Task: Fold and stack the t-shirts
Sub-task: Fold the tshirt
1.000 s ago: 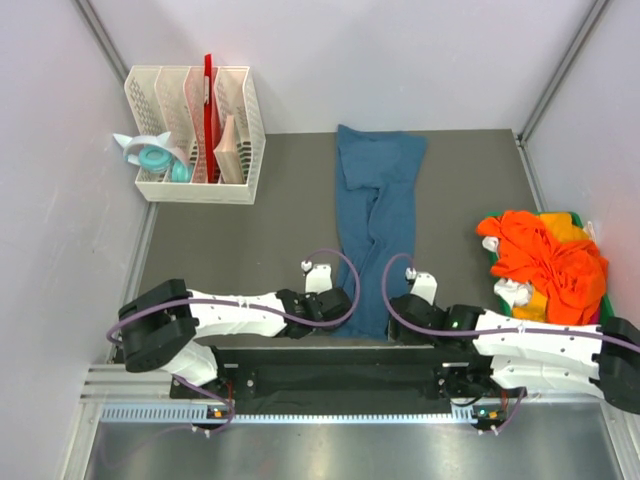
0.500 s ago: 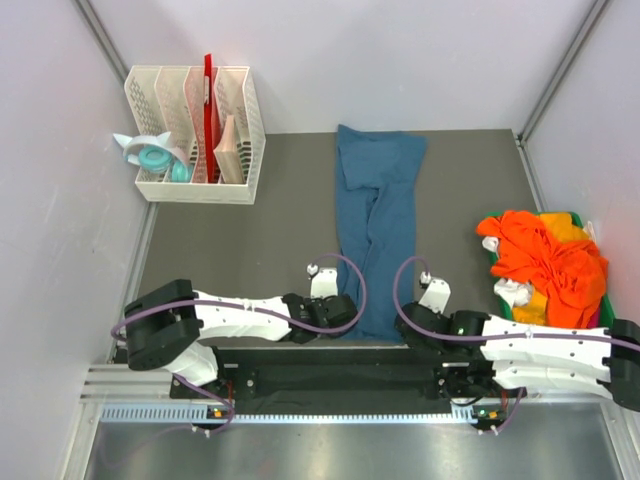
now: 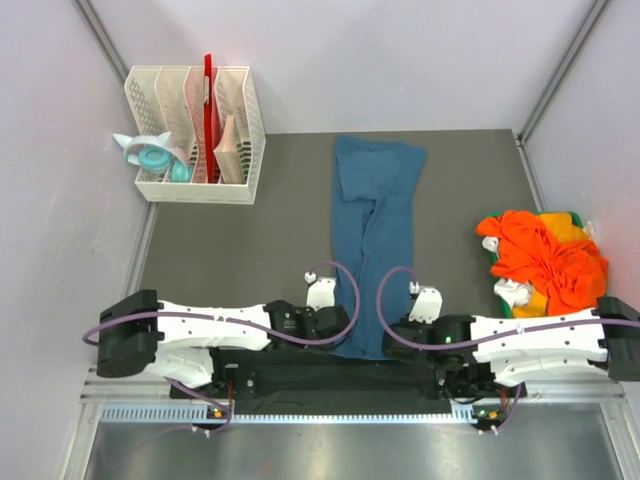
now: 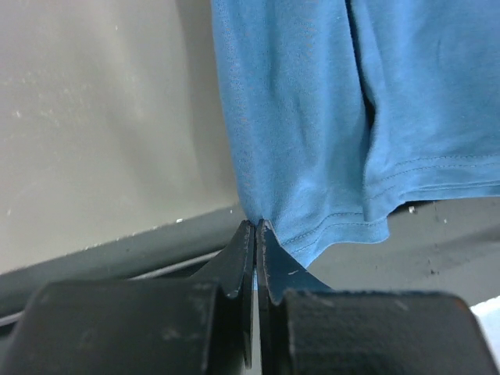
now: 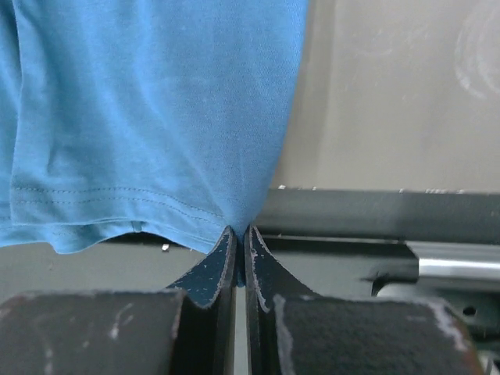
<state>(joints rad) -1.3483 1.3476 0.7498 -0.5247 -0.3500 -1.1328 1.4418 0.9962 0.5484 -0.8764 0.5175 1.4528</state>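
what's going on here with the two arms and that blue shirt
Both arms are working on the teal-blue t-shirt, which lies as a long narrow strip down the middle of the table. The left gripper and the right gripper are each shut on a corner of its near hem. The orange t-shirts sit heaped at the right, untouched.

The teal-blue t-shirt (image 3: 375,250) is plain, and the table mat (image 3: 240,240) is dark grey. The heap of t-shirts (image 3: 548,262) is bright orange with bits of yellow and white, and the bin (image 3: 573,214) is green. The rack (image 3: 195,135) is white with a pattern of little holes, and the robot arms (image 3: 215,322) are white with purple cables (image 3: 347,285).
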